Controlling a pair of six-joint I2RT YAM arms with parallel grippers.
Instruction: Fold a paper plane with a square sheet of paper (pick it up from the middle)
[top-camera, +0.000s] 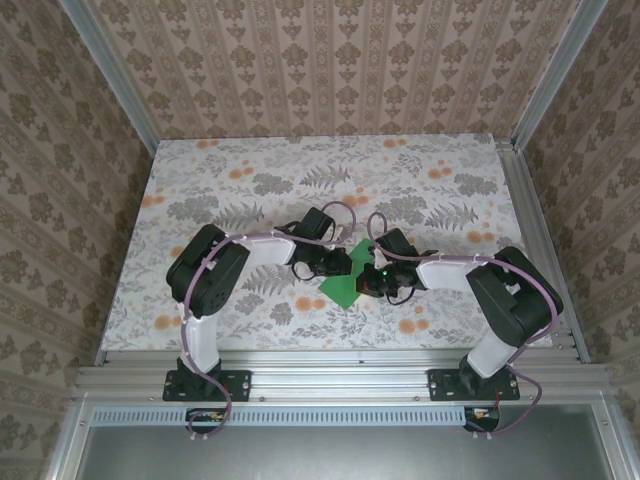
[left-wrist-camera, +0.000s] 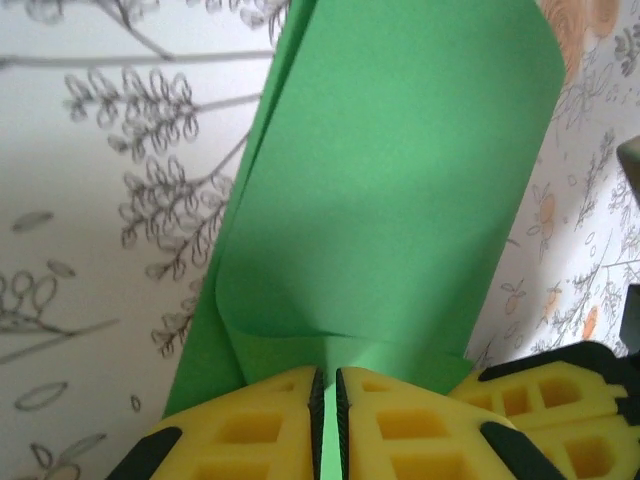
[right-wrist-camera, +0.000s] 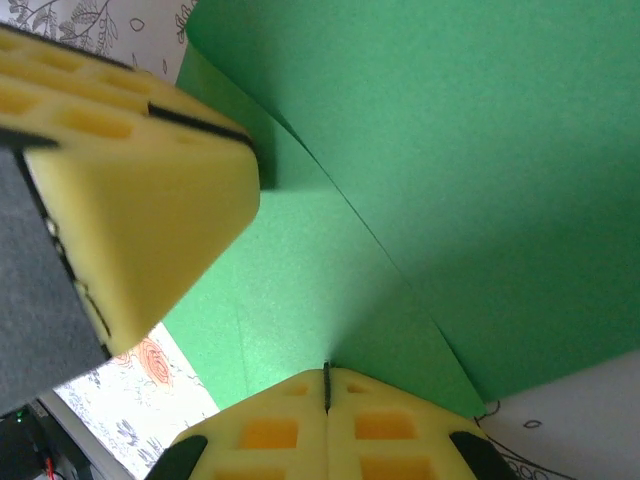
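The square sheet of paper (top-camera: 343, 285) is bright green and lies mid-table, with one flap curled up and over (left-wrist-camera: 400, 160). A crease runs across it (right-wrist-camera: 380, 240). My left gripper (top-camera: 335, 263) is slightly open at the sheet's near edge (left-wrist-camera: 327, 378), and green shows in the thin slit between the pads. My right gripper (top-camera: 372, 283) is shut, its closed tips (right-wrist-camera: 326, 372) resting against the paper beside the crease. Each wrist view also catches the other gripper's yellow finger (right-wrist-camera: 140, 200) (left-wrist-camera: 545, 400). The paper plane is out of view.
The floral tabletop (top-camera: 250, 190) spreads behind and beside the arms. Aluminium frame posts (top-camera: 530, 230) and patterned walls close in the sides and back. Both arms' elbows (top-camera: 205, 270) (top-camera: 515, 295) stand near the front rail.
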